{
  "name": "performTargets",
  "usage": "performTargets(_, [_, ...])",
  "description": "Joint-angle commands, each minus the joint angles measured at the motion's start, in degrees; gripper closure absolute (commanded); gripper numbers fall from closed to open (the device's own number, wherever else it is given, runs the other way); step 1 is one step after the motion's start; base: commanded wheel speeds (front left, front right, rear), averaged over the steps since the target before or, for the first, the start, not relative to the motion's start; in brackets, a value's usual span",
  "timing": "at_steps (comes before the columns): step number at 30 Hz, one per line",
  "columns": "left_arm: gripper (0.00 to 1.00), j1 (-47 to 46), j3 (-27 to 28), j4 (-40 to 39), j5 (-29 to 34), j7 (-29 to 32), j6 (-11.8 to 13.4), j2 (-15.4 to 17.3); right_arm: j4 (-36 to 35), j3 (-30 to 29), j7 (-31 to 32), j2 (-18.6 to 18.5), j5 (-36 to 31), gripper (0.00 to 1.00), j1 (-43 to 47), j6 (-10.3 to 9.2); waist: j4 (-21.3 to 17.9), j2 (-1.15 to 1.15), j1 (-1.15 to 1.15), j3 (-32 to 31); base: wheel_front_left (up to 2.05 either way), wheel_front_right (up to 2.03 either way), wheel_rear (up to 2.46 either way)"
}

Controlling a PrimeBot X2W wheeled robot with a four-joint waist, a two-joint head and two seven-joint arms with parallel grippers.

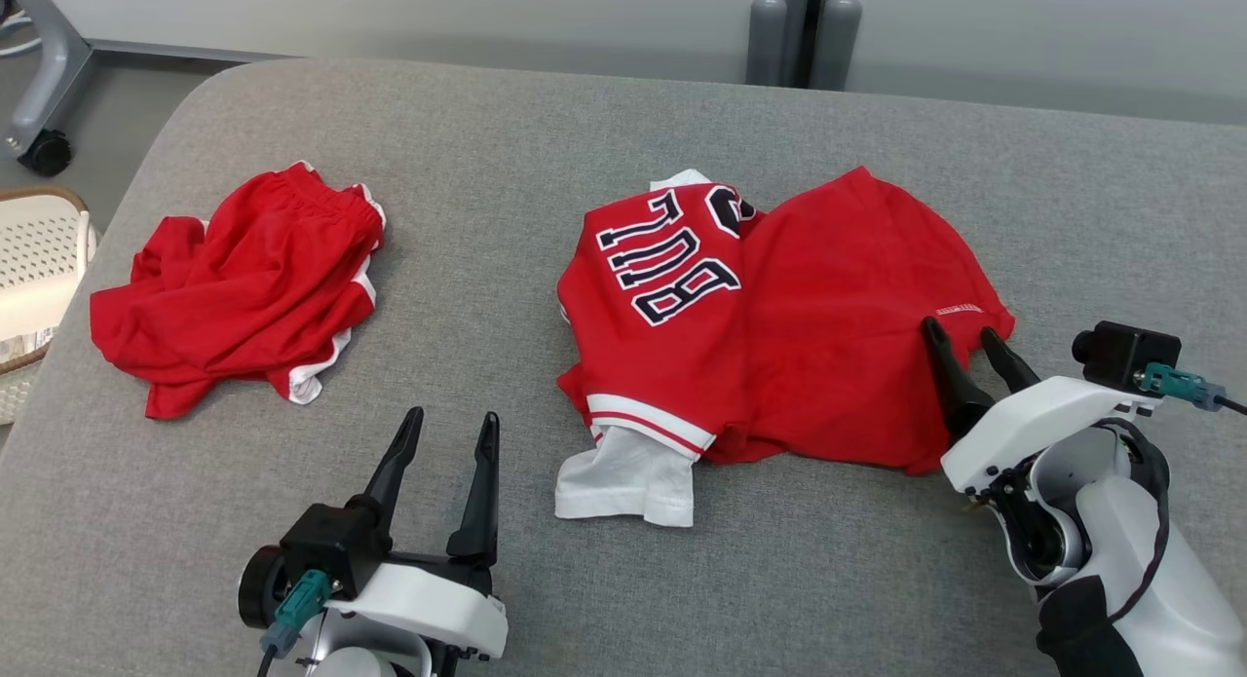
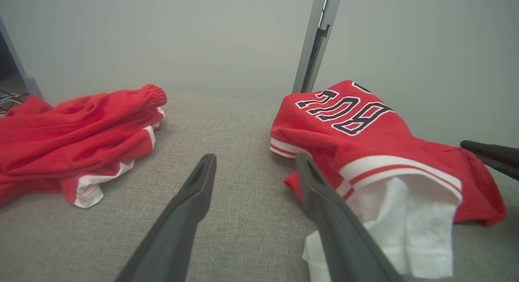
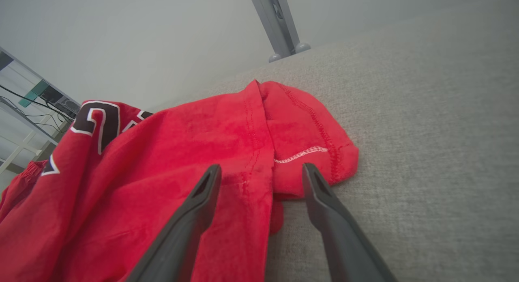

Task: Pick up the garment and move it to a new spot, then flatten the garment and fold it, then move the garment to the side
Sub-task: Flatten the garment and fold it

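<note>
Garment count two: jersey, shorts; left gripper, right gripper, both spread.

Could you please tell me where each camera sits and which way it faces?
Head: on the head, facing down over the grey fabric surface; left gripper and right gripper show, open.
Left wrist: along its own fingers, toward crumpled red shorts and the red lettered jersey.
Right wrist: along its own fingers, at the jersey's hem.
All share the jersey.

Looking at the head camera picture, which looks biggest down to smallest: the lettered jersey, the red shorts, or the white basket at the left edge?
1. lettered jersey
2. red shorts
3. white basket, though the picture's edge cuts it off, so its full size is unsure.
</note>
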Motion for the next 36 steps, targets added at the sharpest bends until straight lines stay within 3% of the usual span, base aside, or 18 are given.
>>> performTargets(1, [0.00, -0.5, 0.2, 0.0, -0.1, -0.2, 0.3, 0.2, 0.6, 0.4, -0.2, -0.4, 0.3, 0.00, -0.8, 0.11, 0.5, 0.00, 0.00, 0.3, 0.00, 0.00, 0.00])
performTargets(7, [0.00, -0.4, 0.5, 0.1, 0.0, -0.2, 0.5, 0.2, 1.4, 1.3, -0.6, -0.4, 1.2, 0.02, -1.0, 0.11, 0.6, 0.00, 0.00, 0.4, 0.00, 0.00, 0.00])
performTargets(9, [0.00, -0.3, 0.5, 0.2, 0.0, -0.2, 0.5, 0.2, 1.7, 1.8, -0.8, -0.4, 1.5, 0.37, -1.2, 0.11, 0.5, 0.00, 0.00, 0.2, 0.00, 0.00, 0.00])
performTargets(10, [0.00, -0.4, 0.5, 0.3, 0.0, -0.2, 0.5, 0.2, 1.8, 2.1, -1.0, -0.4, 1.6, 0.62, -1.3, 0.11, 0.4, 0.00, 0.00, 0.2, 0.00, 0.00, 0.00])
performTargets(13, [0.00, -0.6, 0.2, 0.4, -0.3, -0.2, 0.5, 0.2, 1.5, 2.8, -1.4, -0.6, 1.9, 1.00, -1.3, 0.11, 0.1, 0.00, 0.00, 0.0, 0.00, 0.00, 0.00])
performTargets(25, [0.00, -0.4, 0.0, 1.0, -0.5, -0.2, 0.1, 0.2, -2.9, 4.6, -5.9, -3.1, 2.3, 1.00, 0.4, 0.11, -1.7, 0.00, 0.00, -1.4, 0.00, 0.00, 0.00])
performTargets(36, [0.00, -0.9, -1.1, 3.3, 0.2, -0.2, -1.5, 0.2, -4.1, -5.6, -9.0, -5.9, -4.2, 1.00, 2.8, 0.11, -5.2, 0.00, 0.00, -2.8, 0.00, 0.00, 0.00])
